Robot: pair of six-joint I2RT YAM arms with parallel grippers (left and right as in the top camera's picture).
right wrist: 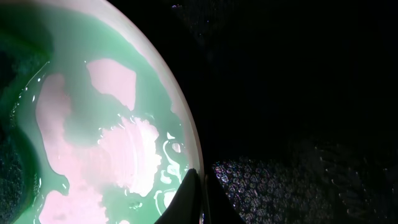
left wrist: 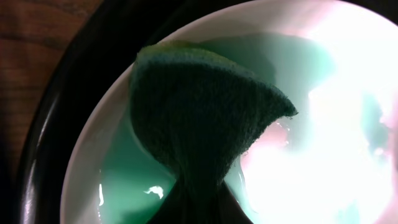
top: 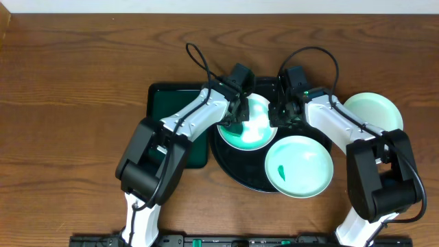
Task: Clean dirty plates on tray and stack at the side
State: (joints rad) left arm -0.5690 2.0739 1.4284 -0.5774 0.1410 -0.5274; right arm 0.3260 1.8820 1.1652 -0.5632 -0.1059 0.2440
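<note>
The round black tray [top: 236, 168] holds two white plates. The far plate [top: 255, 130] is smeared with green liquid [right wrist: 81, 118]. My left gripper [top: 236, 118] is shut on a dark green sponge [left wrist: 199, 112] that rests inside this plate [left wrist: 93, 155]. My right gripper [top: 278, 118] is shut on this plate's right rim [right wrist: 186, 134], pinching it at the fingertips [right wrist: 200, 186]. The near plate [top: 300, 166] has a small green smear [top: 280, 171] and overhangs the tray's right edge. A third pale mint plate [top: 374, 112] lies on the table at the right.
A rectangular dark green tray [top: 171, 110] lies left of the black tray, partly under my left arm. Brown wooden table [top: 68, 103] spreads to the left and behind.
</note>
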